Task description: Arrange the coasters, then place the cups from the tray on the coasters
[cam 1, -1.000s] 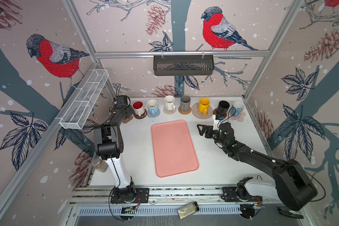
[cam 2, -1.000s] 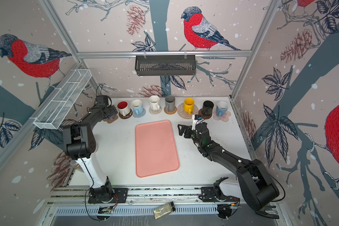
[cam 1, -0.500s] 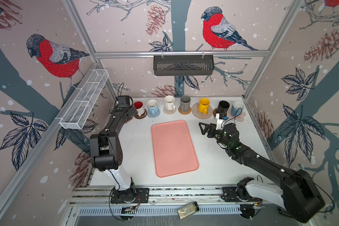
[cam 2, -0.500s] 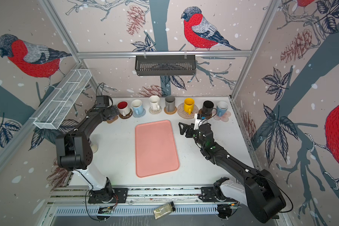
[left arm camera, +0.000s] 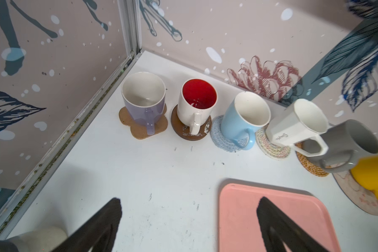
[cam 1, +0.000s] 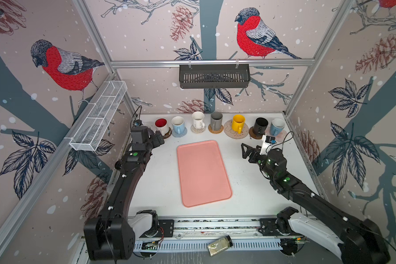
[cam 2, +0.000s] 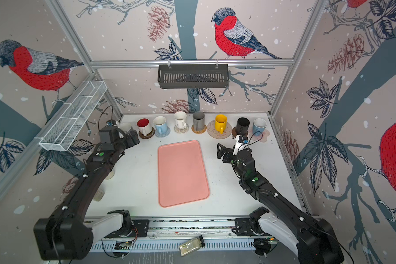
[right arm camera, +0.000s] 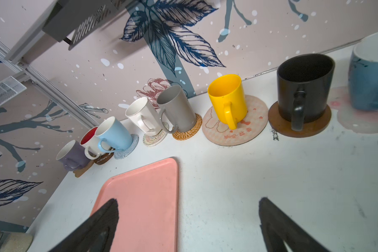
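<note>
Both arms had risen higher and stretched out since a second earlier, and the left claw had drawn back a little from the lavender mug. From my seat, its dark fingers stood wide apart with nothing between them, just off the far left corner of the tray. The right claw was spread just as wide and gripped nothing, near the tray's far right corner, facing the row of mugs.

The tray was smooth salmon-pink plastic with rounded corners and a low rim, lying in the middle of the scuffed white surface.

All eight mugs stood upright along the back wall:
- The lavender mug sat on a tan cork paw coaster.
- The white mug with a glossy red inside sat on a dark brown disc.
- The light blue mug sat on a blue-grey crocheted round.
- The faceted white mug sat on a cream woven round.
- The grey mug sat on a rattan round.
- The yellow mug sat on a larger pink cartoon round.
- The matte black mug sat on a second dark brown disc.
- The blue mug sat on a pale pink flower coaster.
</note>
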Motion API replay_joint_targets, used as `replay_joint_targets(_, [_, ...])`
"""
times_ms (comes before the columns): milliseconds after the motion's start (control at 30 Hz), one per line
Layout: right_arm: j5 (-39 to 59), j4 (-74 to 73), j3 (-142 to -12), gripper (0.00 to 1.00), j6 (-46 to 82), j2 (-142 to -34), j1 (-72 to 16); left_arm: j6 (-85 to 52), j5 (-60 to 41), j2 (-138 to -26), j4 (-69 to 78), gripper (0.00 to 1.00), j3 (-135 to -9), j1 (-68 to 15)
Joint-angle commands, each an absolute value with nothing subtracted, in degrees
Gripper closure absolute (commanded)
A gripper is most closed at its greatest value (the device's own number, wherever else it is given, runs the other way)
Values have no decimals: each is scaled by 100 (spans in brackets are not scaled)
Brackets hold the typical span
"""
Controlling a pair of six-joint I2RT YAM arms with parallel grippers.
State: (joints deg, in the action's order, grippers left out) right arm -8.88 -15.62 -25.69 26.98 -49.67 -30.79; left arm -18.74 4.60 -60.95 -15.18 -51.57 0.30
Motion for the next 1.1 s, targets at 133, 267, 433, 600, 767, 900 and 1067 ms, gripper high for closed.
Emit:
replay_joint_targets(133, [-1614,-827,-2147,0,2534,-3807,-3056,-2403,-453,-5222,-937,3,-4385,27])
replay_joint_targets(267, [-1716,-519,-2034,1,2368,-3652,-3019,-2425,-426,-5087,-1025,3,-4121,30])
replay_joint_targets(433, [-2225,-984,-1489,1,2652,-3007,-3020,-2121,-677,-4233,-161,3,-3336,27])
replay_joint_targets(600, [-2616,-2043,-791,0,2278,-2239,-2959,-2025,-279,-4542,-123,3,-3215,12])
replay_joint_targets(767, [-2712,-2749,-729,1,2266,-2694,-2665,-2214,-43,-4224,1690,3,-2462,11])
replay_joint_targets(900, [-2227,-3249,-982,1,2236,-3758,-2236,-2246,177,-3383,2848,3,-1779,8])
replay_joint_targets(1067, [-1864,-3410,-1741,1,2299,-5231,-2105,-2654,505,-3346,2001,3,-1747,-17])
